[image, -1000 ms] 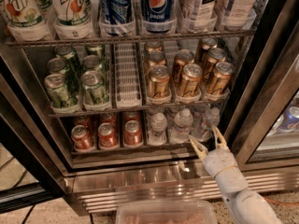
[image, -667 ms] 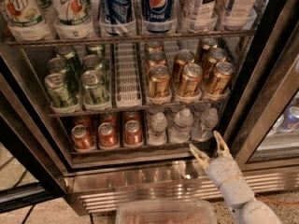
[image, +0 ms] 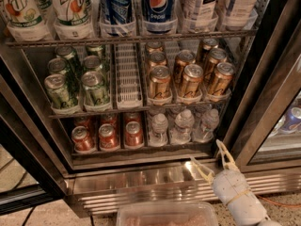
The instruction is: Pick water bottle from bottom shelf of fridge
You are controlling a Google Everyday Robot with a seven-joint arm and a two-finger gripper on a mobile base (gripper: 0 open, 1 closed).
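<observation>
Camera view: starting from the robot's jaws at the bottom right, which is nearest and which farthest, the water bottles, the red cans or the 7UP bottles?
Measured from the gripper, jaws open, low on the right:
1. Water bottles, right end of the bottom shelf, just above it.
2. Red cans, same shelf, left.
3. 7UP bottles, top left.

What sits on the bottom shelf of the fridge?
The bottom shelf holds orange-red cans left, three water bottles right. More cans stand behind; anything deeper is hidden by the front rows. The open gripper hangs outside, below the bottles.
</observation>
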